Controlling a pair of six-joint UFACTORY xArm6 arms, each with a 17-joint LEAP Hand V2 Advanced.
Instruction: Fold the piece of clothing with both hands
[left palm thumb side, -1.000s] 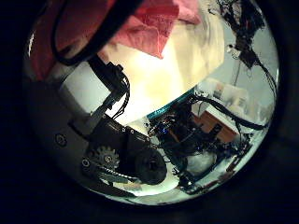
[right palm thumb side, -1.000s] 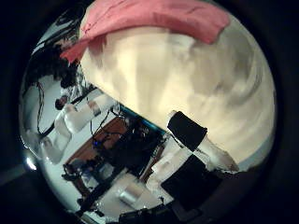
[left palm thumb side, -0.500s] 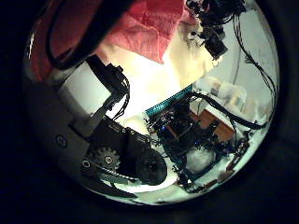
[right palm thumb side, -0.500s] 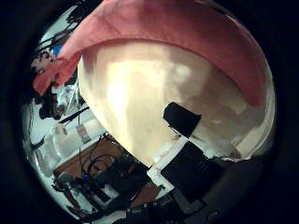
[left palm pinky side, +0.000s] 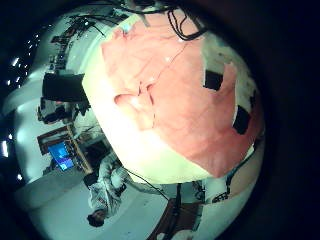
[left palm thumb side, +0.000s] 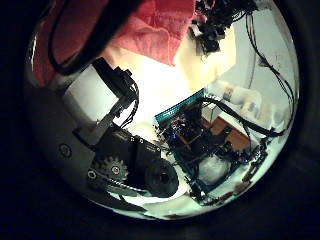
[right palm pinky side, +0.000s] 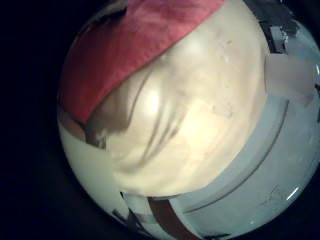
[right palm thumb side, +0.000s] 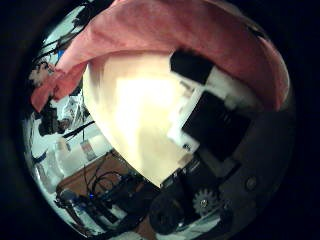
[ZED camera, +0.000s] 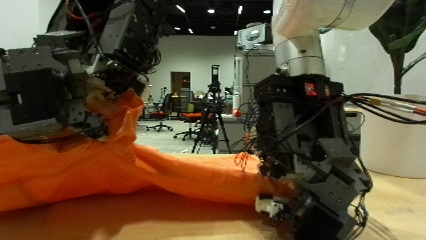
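An orange garment (ZED camera: 133, 165) lies spread along the pale table (ZED camera: 160, 225). One part of it is lifted off the table up to my left hand (ZED camera: 73, 80), whose fingers are curled round that raised fold. My right hand (ZED camera: 313, 190) hangs down at the garment's other end, low on the table. In the right thumb side palm view a finger (right palm thumb side: 210, 100) is curled with its tip on the cloth's edge (right palm thumb side: 160, 30). The left little finger side palm view looks down on the spread cloth (left palm pinky side: 170, 100). The cloth also shows close to both palms (left palm thumb side: 160, 30) (right palm pinky side: 130, 50).
A white pot (ZED camera: 393, 140) with a plant (ZED camera: 400, 40) stands behind my right arm. Bare table (right palm thumb side: 140, 110) stretches in front of the cloth. Tripods (ZED camera: 213, 110) stand far back in the room.
A finger of my right hand has curled in across the right thumb side view onto the cloth's edge. The left hand's view has barely shifted and still shows the held cloth.
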